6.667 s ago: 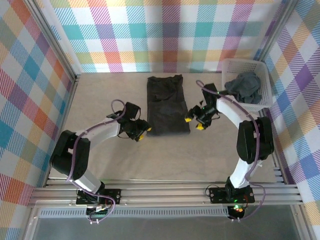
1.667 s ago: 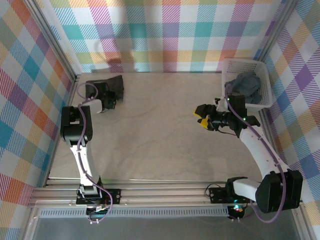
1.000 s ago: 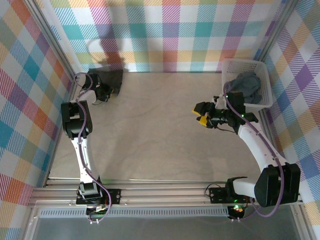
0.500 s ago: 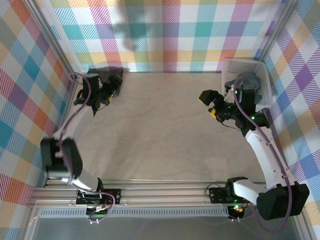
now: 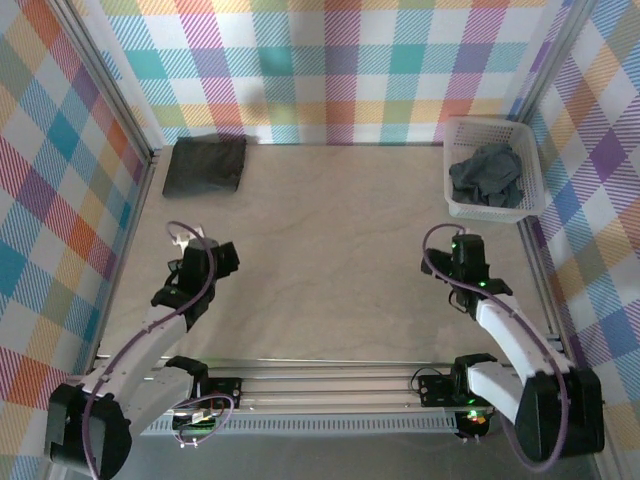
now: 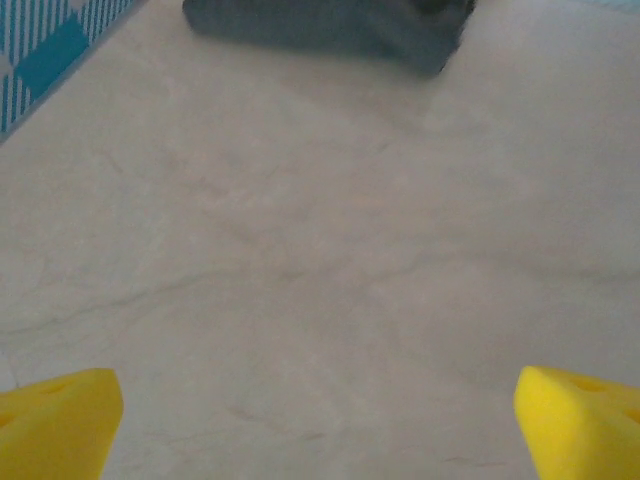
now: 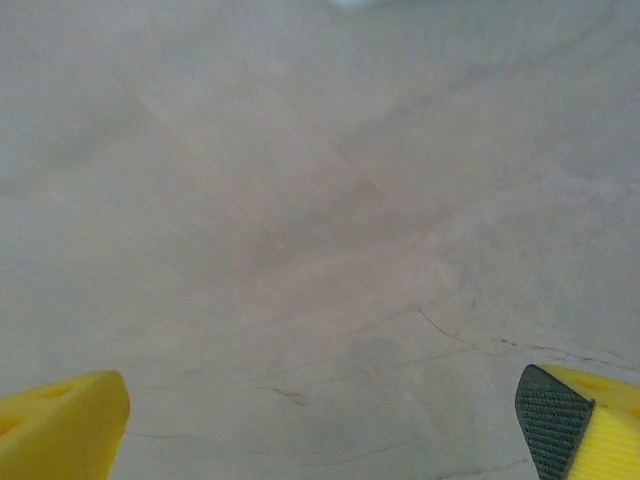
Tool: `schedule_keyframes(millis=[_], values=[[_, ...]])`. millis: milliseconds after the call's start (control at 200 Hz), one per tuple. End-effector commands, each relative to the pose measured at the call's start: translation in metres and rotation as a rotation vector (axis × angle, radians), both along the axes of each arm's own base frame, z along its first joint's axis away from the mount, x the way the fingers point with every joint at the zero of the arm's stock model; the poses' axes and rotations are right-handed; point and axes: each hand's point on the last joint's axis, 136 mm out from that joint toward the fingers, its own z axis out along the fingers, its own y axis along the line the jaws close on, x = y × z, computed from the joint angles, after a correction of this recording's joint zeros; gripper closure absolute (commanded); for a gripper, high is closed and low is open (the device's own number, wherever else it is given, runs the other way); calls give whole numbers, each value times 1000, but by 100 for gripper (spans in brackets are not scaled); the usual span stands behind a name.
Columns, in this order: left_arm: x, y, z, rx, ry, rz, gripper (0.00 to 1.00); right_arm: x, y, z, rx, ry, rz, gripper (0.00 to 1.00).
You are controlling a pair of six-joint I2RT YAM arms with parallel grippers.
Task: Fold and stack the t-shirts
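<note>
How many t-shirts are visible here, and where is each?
2. One folded t-shirt lies flat at the table's far left corner; one crumpled t-shirt sits in the white basket, where others may be hidden beneath.

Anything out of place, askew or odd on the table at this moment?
Nothing stands out. One folded t-shirt lies flat and fairly square in the far left corner; a second t-shirt sits crumpled in the basket, not yet folded. The left gripper and right gripper are open over the table.
</note>
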Motion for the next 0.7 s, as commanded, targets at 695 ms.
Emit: schedule_keyframes(millis=[695], values=[[96,9,-49,64,-187,-123,0,106,-3,8,-61,-445,159,0]])
